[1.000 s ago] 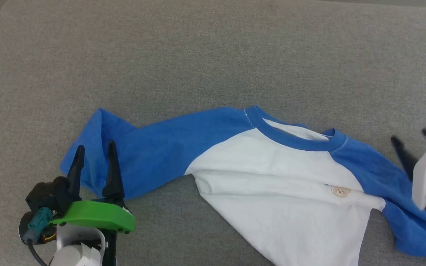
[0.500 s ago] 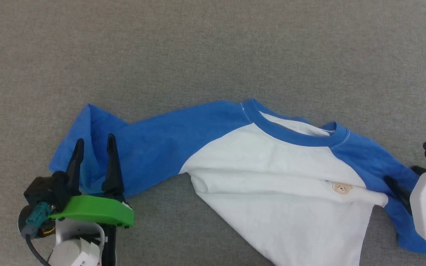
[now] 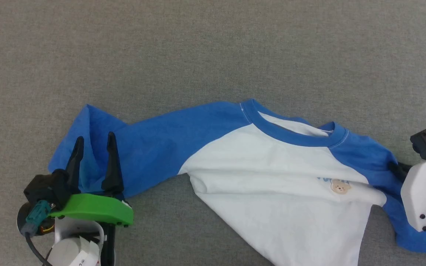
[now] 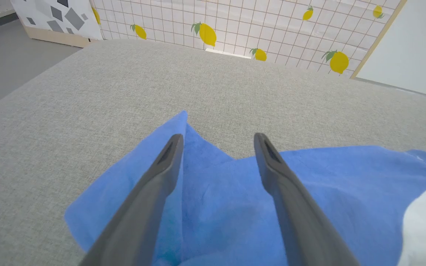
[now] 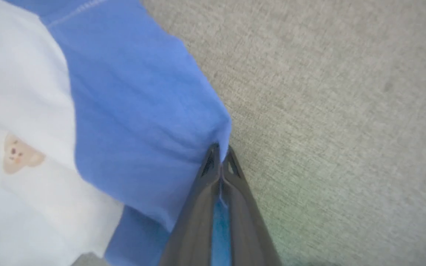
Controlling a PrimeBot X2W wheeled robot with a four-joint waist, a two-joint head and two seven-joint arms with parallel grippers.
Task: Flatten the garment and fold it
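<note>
The garment (image 3: 268, 177) is a T-shirt with a white body, royal-blue sleeves and neckband, and a small bear logo (image 3: 341, 187). It lies rumpled across the grey cushion. My left gripper (image 3: 94, 142) stands open over the end of the left blue sleeve (image 4: 216, 192), one finger on each side of a fold. My right gripper (image 5: 220, 149) is shut on the edge of the right blue sleeve (image 5: 142, 122), with blue cloth showing between its fingers; in the head view it sits at the right edge (image 3: 398, 168).
The grey fabric surface (image 3: 213, 55) stretches wide above the shirt. Beyond its far edge, the left wrist view shows a tiled wall with lemon prints (image 4: 235, 26) and a grey floor (image 4: 6, 55).
The head camera shifted, so the picture moved. My right gripper came down onto the right sleeve and shut on its edge. The left gripper stayed open over the left sleeve.
</note>
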